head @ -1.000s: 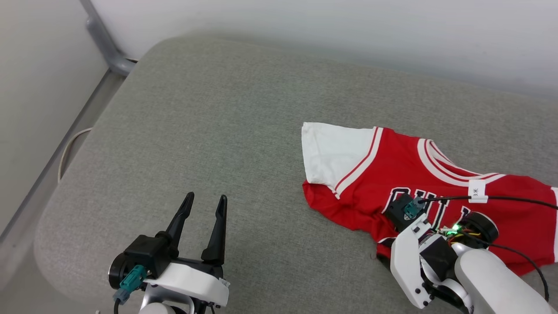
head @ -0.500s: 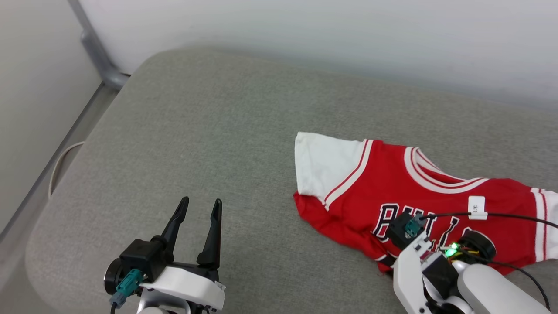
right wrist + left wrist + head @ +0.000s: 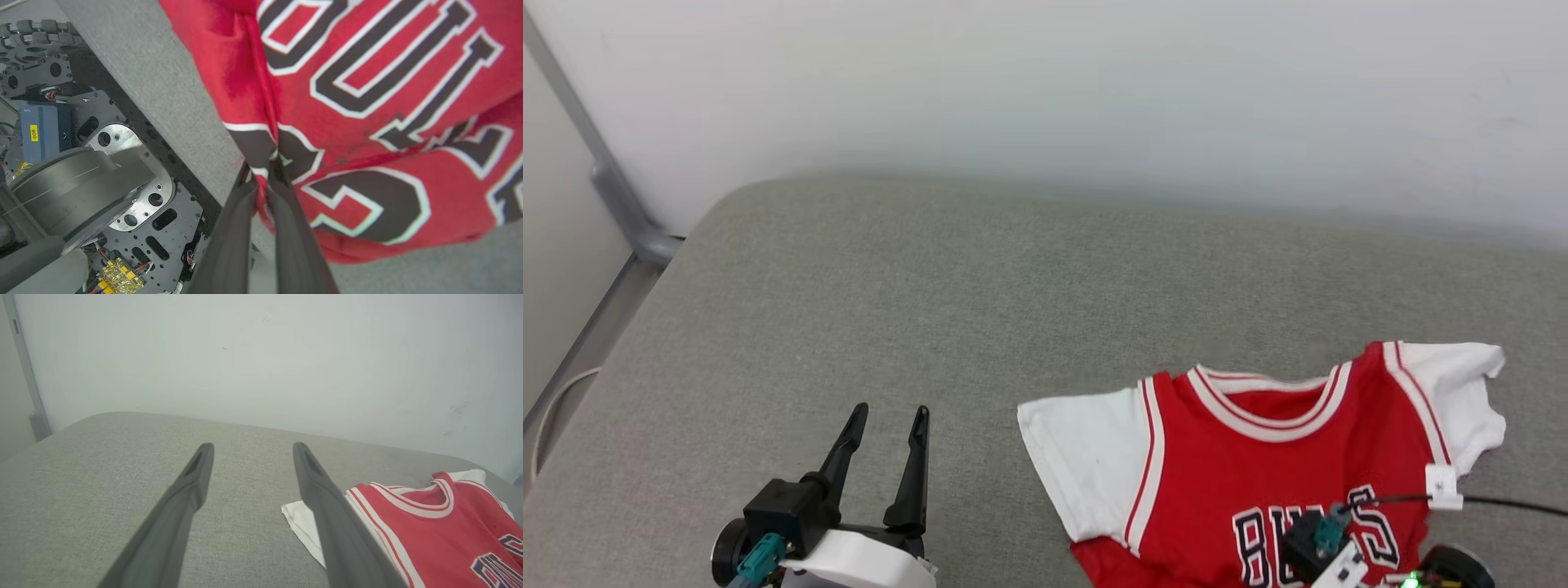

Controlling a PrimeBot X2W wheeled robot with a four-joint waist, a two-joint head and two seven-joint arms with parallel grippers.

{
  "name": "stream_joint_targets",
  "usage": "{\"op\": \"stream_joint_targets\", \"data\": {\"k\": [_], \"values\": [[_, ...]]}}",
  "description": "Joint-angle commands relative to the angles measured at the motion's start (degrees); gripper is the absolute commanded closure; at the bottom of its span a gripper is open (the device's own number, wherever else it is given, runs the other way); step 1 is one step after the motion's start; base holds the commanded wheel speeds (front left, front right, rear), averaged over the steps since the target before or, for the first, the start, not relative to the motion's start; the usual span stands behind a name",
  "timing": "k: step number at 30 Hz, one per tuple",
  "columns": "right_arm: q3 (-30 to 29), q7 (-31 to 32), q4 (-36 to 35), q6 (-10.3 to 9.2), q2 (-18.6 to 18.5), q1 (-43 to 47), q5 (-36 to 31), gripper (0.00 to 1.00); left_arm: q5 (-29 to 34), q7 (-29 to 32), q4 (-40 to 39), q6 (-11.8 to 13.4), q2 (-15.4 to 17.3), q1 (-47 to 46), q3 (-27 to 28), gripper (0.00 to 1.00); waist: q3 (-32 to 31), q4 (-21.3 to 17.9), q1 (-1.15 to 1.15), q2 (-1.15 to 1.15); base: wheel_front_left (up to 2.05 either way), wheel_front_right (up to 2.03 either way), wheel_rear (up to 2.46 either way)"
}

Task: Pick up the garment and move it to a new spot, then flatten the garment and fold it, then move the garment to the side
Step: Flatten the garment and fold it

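The garment [image 3: 1258, 482], a red jersey with white sleeves, striped trim and black lettering, lies on the grey cushion [image 3: 931, 286] at the lower right of the head view, collar toward the wall. My right gripper [image 3: 263, 175] is shut on a pinched fold of the garment [image 3: 367, 102] near the lettering, at the cushion's front edge. In the head view its wrist [image 3: 1319, 545] sits over the letters and its fingers are below the picture's edge. My left gripper [image 3: 890, 410] is open and empty above bare cushion, left of the near sleeve. The left wrist view shows it [image 3: 253, 447] beside the garment [image 3: 429, 535].
A white wall [image 3: 1094, 82] runs behind the cushion. A grey metal post [image 3: 621, 220] stands at the far left corner. A black cable with a white tag [image 3: 1441, 482] crosses the jersey. The robot's own base [image 3: 102, 171] shows below the cushion's front edge.
The right gripper has shut on a fold of the garment. The jersey has turned, collar now facing the wall and both sleeves showing. The head camera has tilted up, shifting the whole picture.
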Motion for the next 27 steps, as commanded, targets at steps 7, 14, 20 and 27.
{"op": "stream_joint_targets", "data": {"k": [7,14,20,27], "values": [[-1.91,1.45,-2.60,-0.02,2.72,7.78,0.24,1.00,0.16,-0.15,0.20,-0.12,0.04,1.11,-0.13,0.00,-1.11,-1.26,0.00,0.00,0.00,0.00,0.00],[-8.21,-2.89,-5.83,-0.03,5.82,6.40,-3.22,0.00,0.37,-0.15,-0.26,-0.12,0.64,0.84,0.20,0.00,-1.29,-2.87,0.00,0.00,0.00,0.00,0.00],[-17.32,-9.91,-8.19,-0.03,7.88,4.63,-3.96,0.00,0.25,-0.15,-0.75,-0.12,0.56,0.56,0.21,0.00,-0.83,-4.40,0.00,0.00,0.00,0.00,0.00],[-30.94,-25.84,-6.99,-0.03,12.00,5.95,-12.36,0.00,-0.23,-0.15,-1.19,-0.12,0.42,-0.30,-0.36,0.00,0.32,-5.79,0.00,0.00,0.00,0.00,0.00]]}}
